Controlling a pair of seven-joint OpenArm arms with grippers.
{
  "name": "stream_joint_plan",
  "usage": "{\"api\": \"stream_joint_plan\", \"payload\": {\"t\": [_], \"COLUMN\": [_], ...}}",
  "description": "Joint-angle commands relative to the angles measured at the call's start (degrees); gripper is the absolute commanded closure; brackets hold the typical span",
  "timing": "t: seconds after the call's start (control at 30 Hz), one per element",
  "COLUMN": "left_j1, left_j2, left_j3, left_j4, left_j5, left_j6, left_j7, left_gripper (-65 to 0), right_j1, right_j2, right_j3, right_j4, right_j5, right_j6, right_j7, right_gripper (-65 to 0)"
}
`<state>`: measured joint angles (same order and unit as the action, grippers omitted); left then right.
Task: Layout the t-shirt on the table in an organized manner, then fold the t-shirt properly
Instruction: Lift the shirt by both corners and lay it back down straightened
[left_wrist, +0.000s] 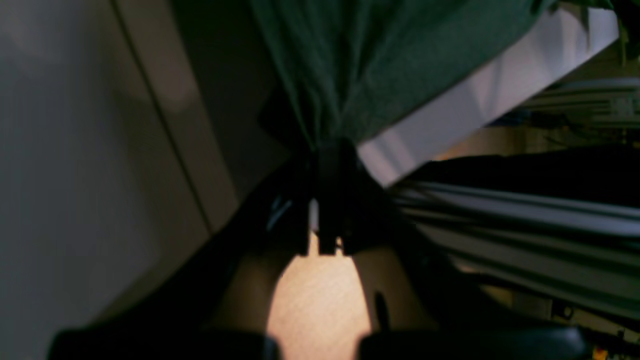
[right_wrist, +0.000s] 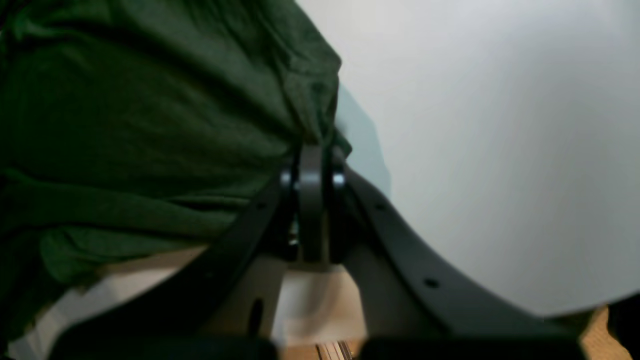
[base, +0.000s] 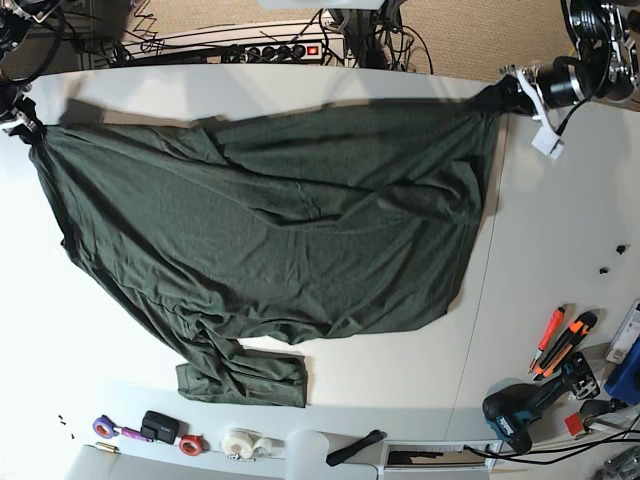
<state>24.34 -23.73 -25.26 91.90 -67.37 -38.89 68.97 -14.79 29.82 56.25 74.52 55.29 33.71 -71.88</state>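
The t-shirt (base: 270, 230), dark heathered green, is stretched wide across the white table (base: 540, 220), its top edge pulled taut between the two arms near the far side of the tabletop while the rest drapes toward the near edge in loose folds, one sleeve lying bunched at the lower left of the base view. The left gripper (left_wrist: 325, 150) has its jaws pinched tight on a gathered corner of the fabric, which fans out from the grip in pleats; in the base view this corner sits at the upper right. The right gripper (right_wrist: 312, 150) is likewise clamped hard on the opposite corner, cloth crumpled against its fingers, at the upper left of the base view. A thin dark seam (base: 478, 300) runs down the tabletop just beside the shirt's right edge. Along the near edge lie rolls of tape (base: 240, 443), and to the right, well apart from the shirt, are an orange utility knife (base: 566, 342) and a blue-and-black power drill (base: 535, 400). A power strip (base: 250, 45) and cables sit beyond the far edge.
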Motion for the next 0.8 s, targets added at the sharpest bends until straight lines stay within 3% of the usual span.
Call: {"api": "stream_joint_plan", "payload": {"t": [0.0,0.3,0.47,0.77], "left_j1": [0.33,0.61,0.59,0.28], "left_j2": [-1.20,-1.22,-1.22,-1.20], "left_j3": [-0.48,-5.11,-11.82,-13.18], "left_j4": [0.96,0.98,0.98,0.98], "left_j5": [-0.85,-1.05,-9.09,-12.20], "left_j6": [-0.24,-1.11,-1.11,-1.11], "left_j7": [0.09,2.40,7.19,7.08], "left_gripper": [0.0,0.0,0.0,0.0], "right_j1": [0.00,-0.52,-2.89,-3.63], "right_j2": [2.38,4.33,4.46,4.31], "right_j3": [0.50,0.50,0.50,0.50], "right_j4": [0.79,0.79,0.79,0.79], "right_j5": [0.81,0.87,1.73,7.80], "right_j6": [0.83,0.83,0.85,1.03], "right_j7": [0.63,-3.04,-3.17,-3.80], "right_gripper": [0.0,0.0,0.0,0.0]}}
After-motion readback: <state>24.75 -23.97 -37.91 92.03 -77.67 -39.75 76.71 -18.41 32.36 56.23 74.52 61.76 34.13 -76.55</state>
